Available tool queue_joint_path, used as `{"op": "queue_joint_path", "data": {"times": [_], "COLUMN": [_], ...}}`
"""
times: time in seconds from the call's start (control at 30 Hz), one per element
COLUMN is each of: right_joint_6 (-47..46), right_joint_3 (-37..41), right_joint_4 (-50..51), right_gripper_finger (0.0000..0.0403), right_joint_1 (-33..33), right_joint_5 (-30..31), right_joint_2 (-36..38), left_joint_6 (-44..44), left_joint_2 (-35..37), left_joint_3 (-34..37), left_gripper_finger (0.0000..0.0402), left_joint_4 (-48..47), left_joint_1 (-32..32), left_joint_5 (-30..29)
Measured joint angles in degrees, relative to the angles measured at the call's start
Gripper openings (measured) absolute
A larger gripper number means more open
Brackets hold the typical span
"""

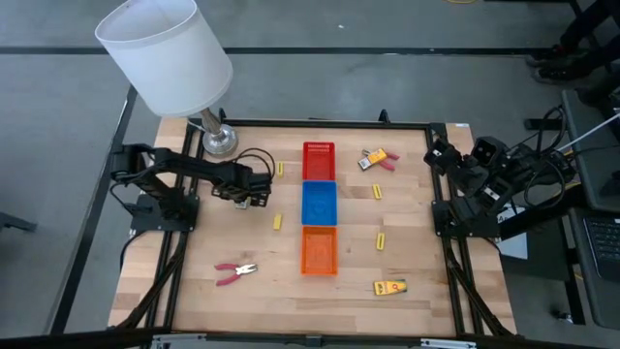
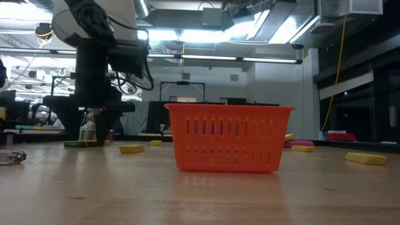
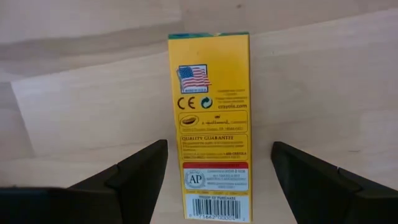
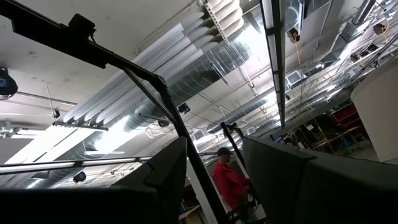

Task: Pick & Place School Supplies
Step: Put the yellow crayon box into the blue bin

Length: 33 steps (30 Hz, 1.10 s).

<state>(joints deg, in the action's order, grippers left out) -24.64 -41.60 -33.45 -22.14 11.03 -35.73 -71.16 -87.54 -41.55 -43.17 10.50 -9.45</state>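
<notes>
Crayon boxes: three; one (image 3: 210, 124) lies flat on the counter (image 1: 194, 281) between the left claw's (image 3: 217, 168) spread, untouching fingers.
Yellow sticks: four.
Pliers: two.
Right claw (image 4: 214, 168): parted, empty, raised off the counter's right edge.

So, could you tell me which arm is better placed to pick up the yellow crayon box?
Left: its pincer is open astride the crayon box. The right pincer waits at the table's edge, aimed at the ceiling.

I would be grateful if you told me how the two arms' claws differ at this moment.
The left claw points down at the table, its fingers open on either side of a yellow crayon box; the right claw points up at the ceiling with nothing between its fingers. In the high view, the left claw reaches over the table near the lamp, while the right arm is folded at the table's edge. Both are open.
</notes>
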Motion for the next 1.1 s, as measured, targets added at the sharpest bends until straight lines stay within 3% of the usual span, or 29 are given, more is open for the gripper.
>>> {"op": "queue_joint_path", "data": {"times": [0.2, 0.63, 0.93, 1.1], "right_joint_6": [-0.3, -0.9, -1.6, -1.7], "right_joint_3": [0.0, 0.0, 0.0, 0.0], "right_joint_4": [0.0, 0.0, -0.8, -0.9], "right_gripper_finger": [0.0162, 0.0162, 0.0162, 0.0162], "right_joint_1": [0.0, 0.0, 0.0, 0.0], "right_joint_5": [-0.1, -0.1, -0.1, -0.1], "right_joint_2": [0.0, 0.0, 0.0, 0.0], "left_joint_6": [-0.5, -0.5, 2.4, 3.5], "left_joint_2": [-0.3, -0.4, 2.5, 5.1], "left_joint_3": [0.1, 0.0, 0.4, 0.3], "left_gripper_finger": [0.0278, 0.0164, 0.0178, 0.0173], "left_joint_4": [0.8, 2.0, 3.9, 10.5], "left_joint_1": [0.0, 0.0, -0.7, -3.2], "left_joint_5": [0.3, 0.4, 0.0, 1.5]}}
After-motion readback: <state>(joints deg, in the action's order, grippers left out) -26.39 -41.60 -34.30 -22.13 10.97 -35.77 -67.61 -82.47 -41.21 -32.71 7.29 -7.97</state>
